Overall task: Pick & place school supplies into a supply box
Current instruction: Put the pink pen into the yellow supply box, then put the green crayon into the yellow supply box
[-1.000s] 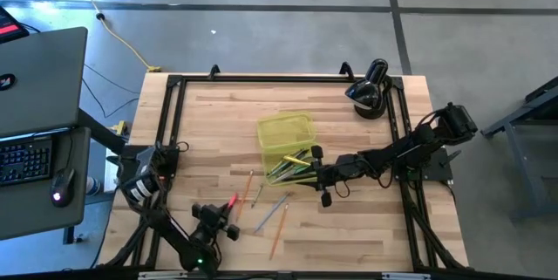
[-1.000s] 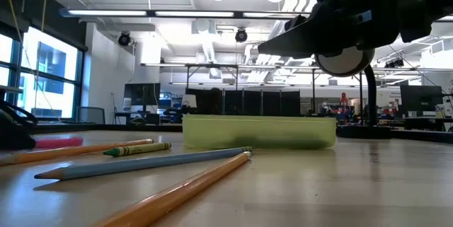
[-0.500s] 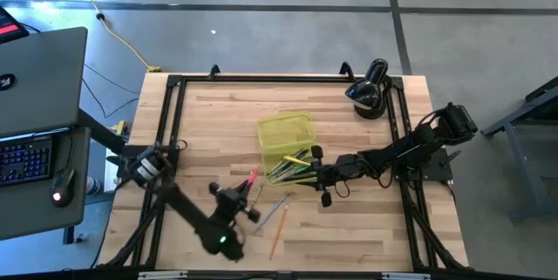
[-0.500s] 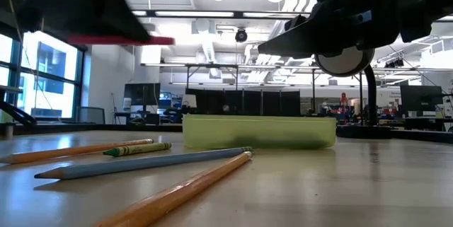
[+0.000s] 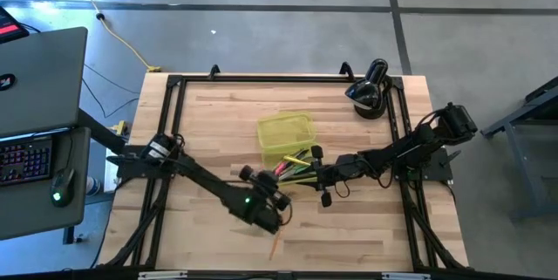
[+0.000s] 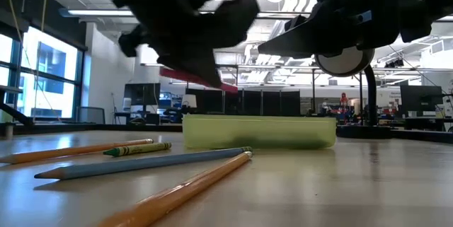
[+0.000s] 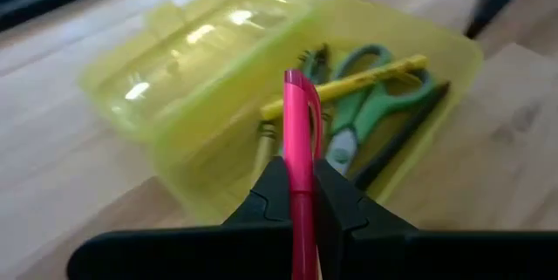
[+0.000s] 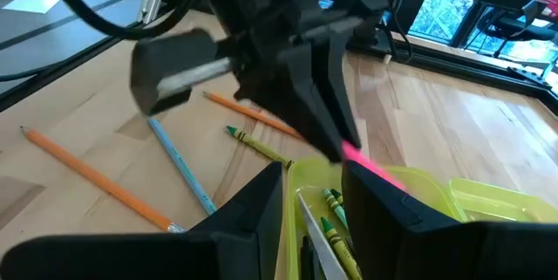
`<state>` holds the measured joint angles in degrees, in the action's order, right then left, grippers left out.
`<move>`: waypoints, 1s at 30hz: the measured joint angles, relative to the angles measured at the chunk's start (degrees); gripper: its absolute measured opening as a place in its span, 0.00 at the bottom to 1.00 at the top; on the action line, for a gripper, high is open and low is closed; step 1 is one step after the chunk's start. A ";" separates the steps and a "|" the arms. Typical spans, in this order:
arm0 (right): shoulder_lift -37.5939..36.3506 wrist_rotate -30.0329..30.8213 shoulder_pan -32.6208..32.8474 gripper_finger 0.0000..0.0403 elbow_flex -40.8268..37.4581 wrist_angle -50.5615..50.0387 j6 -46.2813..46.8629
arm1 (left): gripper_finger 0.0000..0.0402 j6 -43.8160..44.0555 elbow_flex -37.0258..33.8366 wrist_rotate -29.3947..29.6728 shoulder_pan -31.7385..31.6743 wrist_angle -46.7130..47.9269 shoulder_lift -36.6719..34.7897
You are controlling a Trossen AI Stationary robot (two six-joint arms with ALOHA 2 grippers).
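We see the left gripper (image 7: 301, 194) clenched on a pink pen (image 7: 301, 153), fingers pinching its barrel, the pen sticking out forward past the fingertips. In the high view the left gripper (image 5: 266, 194) sits just beside the near end of the supply box (image 5: 281, 127), pen tip (image 5: 282, 168) pointing at the box's open tray. The box is a translucent yellow-green case, lid flipped open beside the tray, lying mid-table. Inside the tray we make out green-handled scissors (image 7: 375, 105), a yellow crayon (image 7: 366, 79) and some dark pens. The right gripper (image 8: 314, 194) stands at the other side of the tray, its fingers spread apart, gripping nothing; they hang well above the tray, green crayons (image 8: 336, 206) showing between the fingers. Still loose on the wooden table (image 5: 349, 228): an orange pencil (image 6: 177, 193), a grey-blue pencil (image 6: 141, 163), a green crayon (image 6: 138, 149) and another orange pencil (image 6: 78, 150), all lying flat, the crayon's end close to the box wall in the low view. A black rounded device (image 5: 370, 88) sits at the table's far right corner.
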<state>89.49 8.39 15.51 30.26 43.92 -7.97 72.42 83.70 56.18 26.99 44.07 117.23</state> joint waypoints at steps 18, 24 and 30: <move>0.00 0.60 -0.07 0.25 -0.02 0.02 0.00 | 0.16 -25.14 0.02 -23.47 -13.14 -15.26 -0.07; 0.00 1.28 -0.07 0.25 -0.02 0.02 -0.02 | 0.27 -29.24 0.02 -25.16 -14.28 -15.68 -0.07; 0.00 2.17 -0.11 0.25 -0.01 0.08 0.00 | 0.38 -32.32 0.02 -25.55 -14.31 -15.63 -0.07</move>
<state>89.49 10.55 15.40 30.26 44.00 -7.97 40.11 83.72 30.63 12.69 28.44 117.16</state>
